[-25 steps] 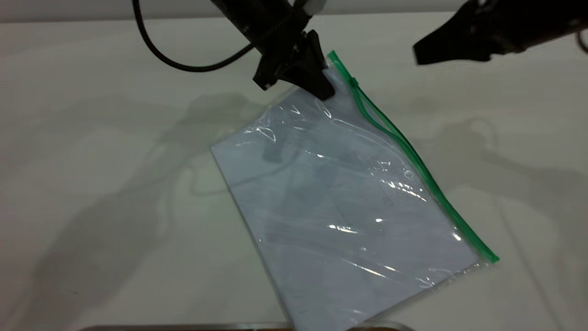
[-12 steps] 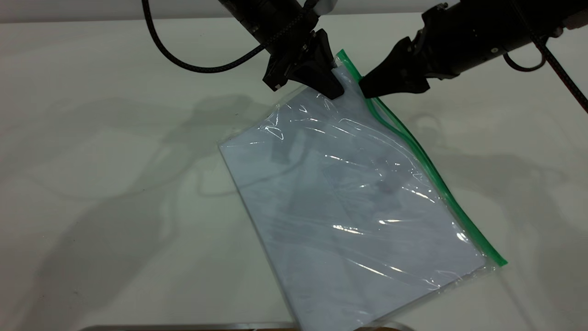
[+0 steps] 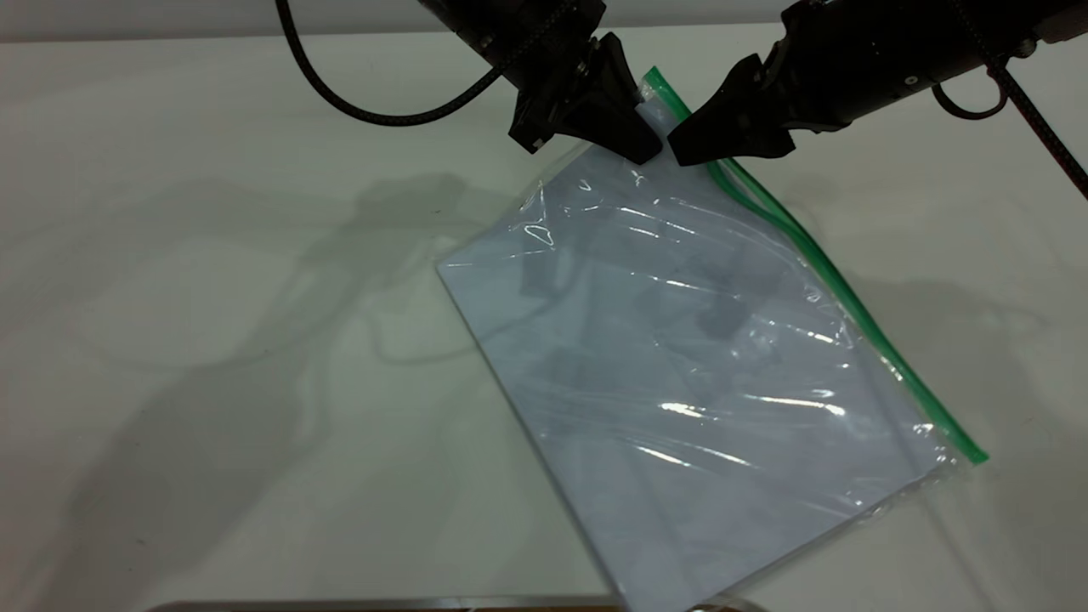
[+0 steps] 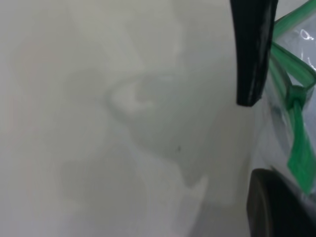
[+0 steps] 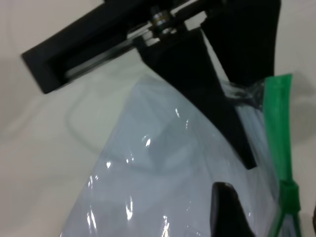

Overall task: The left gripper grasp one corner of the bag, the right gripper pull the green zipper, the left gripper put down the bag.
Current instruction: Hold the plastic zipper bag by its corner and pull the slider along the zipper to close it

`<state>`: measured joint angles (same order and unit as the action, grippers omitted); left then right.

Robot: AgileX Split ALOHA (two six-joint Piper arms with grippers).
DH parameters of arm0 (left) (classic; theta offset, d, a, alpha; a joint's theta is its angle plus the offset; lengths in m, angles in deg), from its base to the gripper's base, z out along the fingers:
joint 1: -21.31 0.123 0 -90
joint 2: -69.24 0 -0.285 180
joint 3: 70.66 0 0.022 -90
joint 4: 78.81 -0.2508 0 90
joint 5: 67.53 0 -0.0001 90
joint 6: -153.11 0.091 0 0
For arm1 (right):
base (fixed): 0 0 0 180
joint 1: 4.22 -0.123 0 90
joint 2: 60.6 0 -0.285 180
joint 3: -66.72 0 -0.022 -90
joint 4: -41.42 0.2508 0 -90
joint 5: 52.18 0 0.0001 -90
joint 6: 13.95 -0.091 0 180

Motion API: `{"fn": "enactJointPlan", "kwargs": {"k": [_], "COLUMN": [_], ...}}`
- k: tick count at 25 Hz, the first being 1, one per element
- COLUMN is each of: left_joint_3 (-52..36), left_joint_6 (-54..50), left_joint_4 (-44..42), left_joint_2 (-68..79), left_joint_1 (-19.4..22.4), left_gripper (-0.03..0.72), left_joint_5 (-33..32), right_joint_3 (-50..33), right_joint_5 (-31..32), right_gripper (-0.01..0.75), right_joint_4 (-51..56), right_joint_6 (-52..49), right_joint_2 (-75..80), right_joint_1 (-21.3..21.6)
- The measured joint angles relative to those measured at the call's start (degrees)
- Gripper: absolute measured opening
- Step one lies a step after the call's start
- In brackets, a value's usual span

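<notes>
The clear bag [image 3: 680, 357] with white paper inside lies slanted on the white table, its far corner [image 3: 656, 89] lifted. My left gripper [image 3: 637, 144] is shut on that corner, beside the end of the green zipper [image 3: 850, 297]. My right gripper [image 3: 684, 149] sits just to its right, at the zip. In the right wrist view its jaws are open [image 5: 271, 217] and stand either side of the green slider tab [image 5: 291, 197]. The tab also shows in the left wrist view [image 4: 296, 94], near my left finger [image 4: 276, 207].
The left arm's black braided cable [image 3: 382, 106] loops over the table at the back. A dark strip [image 3: 382, 605] runs along the table's front edge. Bare white table [image 3: 212, 340] lies left of the bag.
The right gripper has come in from the upper right to the zip near the held corner. The left gripper has moved up and right, dragging the bag with it.
</notes>
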<state>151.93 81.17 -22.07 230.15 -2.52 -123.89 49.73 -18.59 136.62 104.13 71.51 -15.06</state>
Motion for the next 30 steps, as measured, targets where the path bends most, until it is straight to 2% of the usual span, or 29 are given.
{"fn": "enactJointPlan", "kwargs": {"k": [4, 7, 10, 16, 19, 30], "left_joint_3": [0.0, 0.0, 0.0, 0.0, 0.0, 0.0], "left_joint_6": [0.0, 0.0, 0.0, 0.0, 0.21, 0.2], "left_joint_4": [0.35, 0.35, 0.35, 0.39, 0.39, 0.51], "left_joint_2": [0.0, 0.0, 0.0, 0.0, 0.0, 0.05], "left_joint_1": [0.0, 0.0, 0.0, 0.0, 0.0, -0.2], "left_gripper": [0.058, 0.058, 0.058, 0.058, 0.058, 0.057], "left_joint_5": [0.0, 0.0, 0.0, 0.0, 0.0, 1.59], "right_joint_3": [0.0, 0.0, 0.0, 0.0, 0.0, 0.0], "right_joint_5": [-0.39, -0.4, -0.47, -0.47, -0.47, -2.91], "right_gripper": [0.453, 0.421, 0.338, 0.122, 0.062, 0.039], "right_joint_4": [1.7, 2.92, 3.03, 3.09, 3.11, 2.95], "right_joint_6": [0.05, 0.73, 1.04, 1.08, 1.23, 1.49], "right_joint_2": [0.0, 0.0, 0.0, 0.0, 0.0, 0.0], "right_joint_1": [0.0, 0.0, 0.0, 0.0, 0.0, -0.14]}}
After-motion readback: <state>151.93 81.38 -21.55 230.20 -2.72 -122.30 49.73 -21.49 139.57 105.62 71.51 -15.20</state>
